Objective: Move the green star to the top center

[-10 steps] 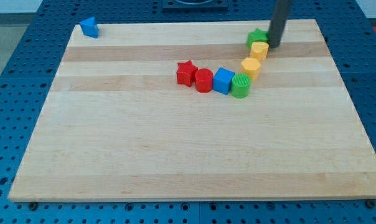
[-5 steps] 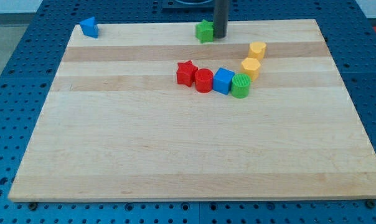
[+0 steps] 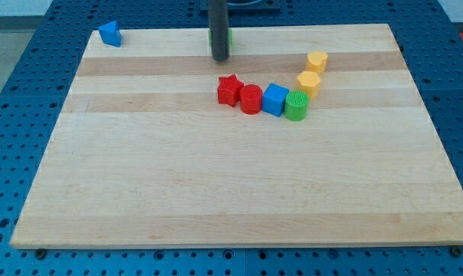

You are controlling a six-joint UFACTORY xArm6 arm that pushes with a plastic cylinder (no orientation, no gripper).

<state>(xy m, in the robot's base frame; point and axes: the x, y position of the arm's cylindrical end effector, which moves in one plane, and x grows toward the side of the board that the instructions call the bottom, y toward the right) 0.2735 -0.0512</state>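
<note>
The green star [image 3: 228, 36] sits near the top edge of the wooden board [image 3: 239, 176], about at its middle, almost wholly hidden behind my rod; only thin green slivers show on both sides of the rod. My tip [image 3: 220, 57] rests on the board just below and in front of the star, above the red star [image 3: 229, 90].
A row of a red star, a red cylinder [image 3: 251, 99], a blue cube [image 3: 274, 100] and a green cylinder [image 3: 297, 106] lies below my tip. Two yellow blocks [image 3: 316, 62] [image 3: 309, 82] stand to the right. A blue triangular block [image 3: 109, 34] sits at the top left corner.
The rod and green star slid left along the top edge, from the right near the yellow blocks to the top middle. The rod now covers the star.
</note>
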